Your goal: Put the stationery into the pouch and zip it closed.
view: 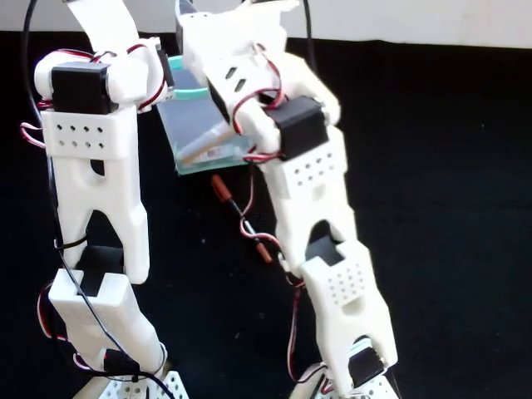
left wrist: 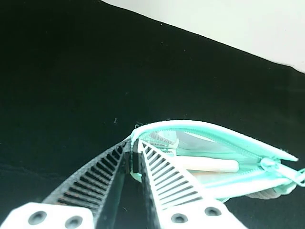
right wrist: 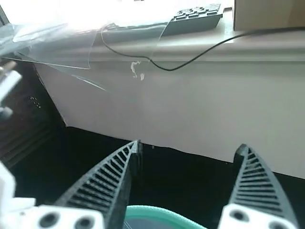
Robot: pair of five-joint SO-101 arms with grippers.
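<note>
The left arm's jaws are pinching the corner of the pouch [left wrist: 205, 128] at the near end of its zip, in the lower middle of the left wrist frame. The right arm's jaws are standing spread wide over the pouch's teal rim [right wrist: 152, 212], at the bottom edge of the right wrist frame. In the high view the pouch is sitting upper centre, between the two wrists. It is looking soft and light and is likely sagging under any tug, so the slider [left wrist: 269, 164] at the far right is seeming the place to grip while the left pinch is bracing the fabric. A white pen [left wrist: 205, 165] is lying inside the open mouth near the teeth, possibly snagging the zip. A reddish pen-like item [view: 220, 186] is lying on the black counter [left wrist: 71, 86] below the pouch, beside the right arm
</note>
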